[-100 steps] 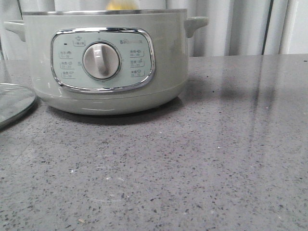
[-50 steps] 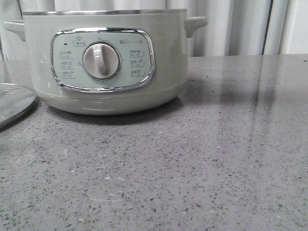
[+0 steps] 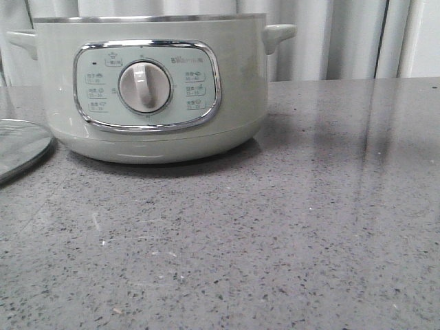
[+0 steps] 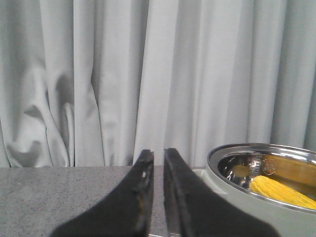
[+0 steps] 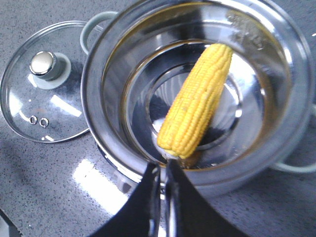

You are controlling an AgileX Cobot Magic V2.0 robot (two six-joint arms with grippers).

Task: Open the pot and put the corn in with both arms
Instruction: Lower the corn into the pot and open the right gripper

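Observation:
The pot (image 3: 148, 89) stands open at the back left of the table, its dial panel facing me. The corn (image 5: 197, 103) lies inside on the steel bottom, leaning against the inner wall; it also shows in the left wrist view (image 4: 281, 191). My right gripper (image 5: 163, 168) is shut and empty, hovering above the pot's near rim just clear of the cob's stub end. My left gripper (image 4: 158, 155) is shut and empty, held beside the pot (image 4: 237, 158) at about rim height. Neither gripper shows in the front view.
The glass lid (image 5: 44, 81) with its metal knob lies flat on the grey speckled table beside the pot; its edge shows in the front view (image 3: 20, 148). A pale curtain (image 4: 123, 74) hangs behind the table.
A yellow bit of the corn showed above the pot's rim a second ago; it has dropped out of the front view into the pot. Pot and lid have not moved.

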